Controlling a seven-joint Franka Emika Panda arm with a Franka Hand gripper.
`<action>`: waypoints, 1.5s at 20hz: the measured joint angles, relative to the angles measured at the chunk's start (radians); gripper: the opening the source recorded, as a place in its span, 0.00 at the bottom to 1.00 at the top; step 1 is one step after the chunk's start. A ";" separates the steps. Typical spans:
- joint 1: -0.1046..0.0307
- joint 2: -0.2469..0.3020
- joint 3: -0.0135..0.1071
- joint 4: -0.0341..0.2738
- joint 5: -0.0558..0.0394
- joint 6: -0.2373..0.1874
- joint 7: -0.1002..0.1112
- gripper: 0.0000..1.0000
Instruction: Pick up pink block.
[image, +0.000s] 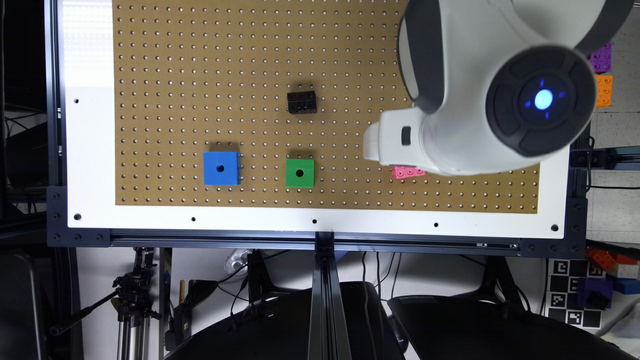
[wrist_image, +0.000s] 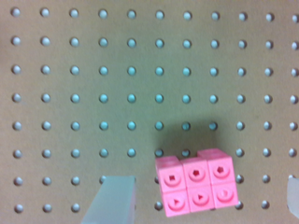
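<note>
Pink block (wrist_image: 197, 187) is seen lying on the pegboard (wrist_image: 93, 93), between the fingers (wrist_image: 112, 200) of the gripper (wrist_image: 201, 200), untouched; jaws are spread wide, nothing held. Counted on the board: one pink block, one green cube (image: 300, 173), one blue cube (image: 221, 168), one black brick (image: 302, 102).

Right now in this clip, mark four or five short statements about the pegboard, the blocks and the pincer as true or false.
1. The small pink studded plastic brick lies between the two fingers of the pincer. True.
2. The pincer is shut on the pink brick. False: it is open, with gaps on both sides of the brick.
3. The green cube with a centre hole sits between the blue cube with a centre hole and the pink brick in the exterior view. True.
4. The black studded brick is stacked on the green cube. False: it lies apart on the brown pegboard.
</note>
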 joint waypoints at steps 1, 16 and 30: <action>0.000 0.013 0.000 0.018 -0.0001 -0.003 0.000 1.00; 0.000 0.117 -0.001 0.070 -0.0056 0.027 0.000 1.00; 0.012 0.192 -0.001 0.109 -0.0101 0.062 0.001 1.00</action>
